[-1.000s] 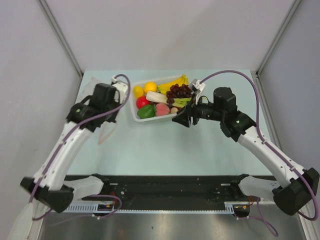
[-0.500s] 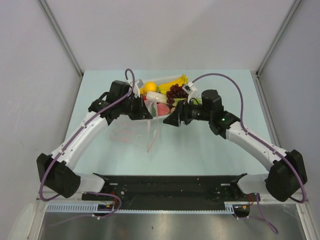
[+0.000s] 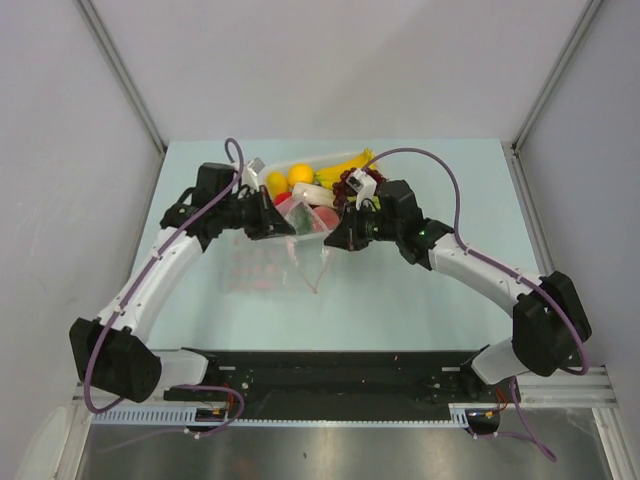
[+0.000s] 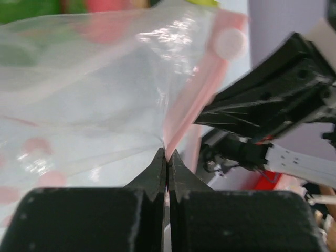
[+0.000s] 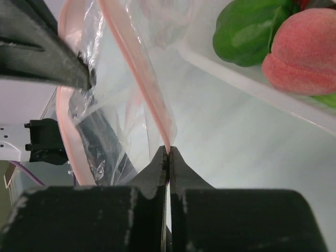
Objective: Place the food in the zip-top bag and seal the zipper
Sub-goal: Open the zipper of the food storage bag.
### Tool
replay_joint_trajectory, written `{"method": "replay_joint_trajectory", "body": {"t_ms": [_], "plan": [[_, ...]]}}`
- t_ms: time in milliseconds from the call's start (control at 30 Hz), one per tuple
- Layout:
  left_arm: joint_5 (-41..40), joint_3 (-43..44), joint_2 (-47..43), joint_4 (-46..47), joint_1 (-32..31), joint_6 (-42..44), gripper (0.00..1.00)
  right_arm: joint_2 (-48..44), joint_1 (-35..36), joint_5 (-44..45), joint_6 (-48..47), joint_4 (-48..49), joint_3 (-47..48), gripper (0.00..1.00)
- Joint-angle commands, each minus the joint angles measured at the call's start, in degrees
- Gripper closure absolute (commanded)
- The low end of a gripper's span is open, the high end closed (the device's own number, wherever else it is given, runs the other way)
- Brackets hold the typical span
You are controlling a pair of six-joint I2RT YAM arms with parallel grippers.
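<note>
Where my left tool [image 4: 167, 153] bites: jaws pressed fully together on the zip-top bag [image 4: 79, 89], right at the inner edge of its pink strip.
My right tool [image 5: 168, 149]: likewise closed to nothing, pinching the zipper [image 5: 137, 63]; strip and film run up and away from the tips.
Change, arms: a second ago my left arm held the bag off at the left of the table [image 3: 420, 290], and my right tool waited by the basket's near right corner. Since then the left has swung the bag across and the right has come over to meet it.
Change, bag: it now hangs between my two tools, just in front of the basket, its lower part trailing towards the table.
Meaning: with a hold at two places along the mouth edge, I judge I can draw the mouth apart; filling has not begun.
Writing, bag: faint red printed marks, too blurred to read. A plain white round spot [image 4: 231, 44] sits on the strip, with no letters on it.
Beyond it, the white basket [image 5: 231, 65]: just behind the bag and both tools.
Farthest, the food [image 3: 300, 176]: all still in the basket, the peach [image 5: 307, 50] and a green piece [image 5: 244, 34] nearest me and the bananas [image 3: 348, 163] at the back. I see no brand or label on any of it.
</note>
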Motion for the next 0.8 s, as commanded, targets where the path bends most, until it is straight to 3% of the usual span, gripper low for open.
{"method": "replay_joint_trajectory", "body": {"t_ms": [0, 100, 133, 400, 467, 533, 667, 767], "plan": [[-14.82, 2.32, -3.68, -11.32, 4.14, 11.68, 0.99, -3.75, -1.20, -0.64, -1.71, 0.06, 2.31, 1.00], [-23.05, 2.33, -4.82, -13.73, 4.05, 17.23, 0.76, -4.82, -1.03, -1.52, -0.31, 0.59, 1.69, 1.00], [-23.16, 2.33, -4.91, -14.08, 3.87, 18.19, 0.73, -4.82, -0.85, -1.96, 0.30, 0.94, 1.52, 1.00], [-14.12, 2.86, -5.96, -10.22, 2.90, 15.39, 0.45, -1.83, 3.37, -5.30, 4.79, 7.89, 5.37, 1.00], [-11.66, 2.94, -6.49, -9.43, 2.82, 14.95, 0.44, -1.04, 3.37, -5.13, 5.76, 7.54, 6.08, 1.00], [-10.25, 3.29, -7.28, -10.04, 2.90, 15.04, 0.47, -1.04, 2.06, -4.78, 5.41, 6.66, 6.18, 1.00], [-5.43, 3.38, -7.82, -12.14, 3.26, 16.01, 1.00, -0.34, -1.36, -5.12, 5.15, 4.90, 5.39, 1.00], [-2.00, 4.26, -6.76, -12.07, 3.52, 14.52, 1.00, -0.42, -2.60, -6.61, 2.70, 3.94, 5.30, 0.98]]}}
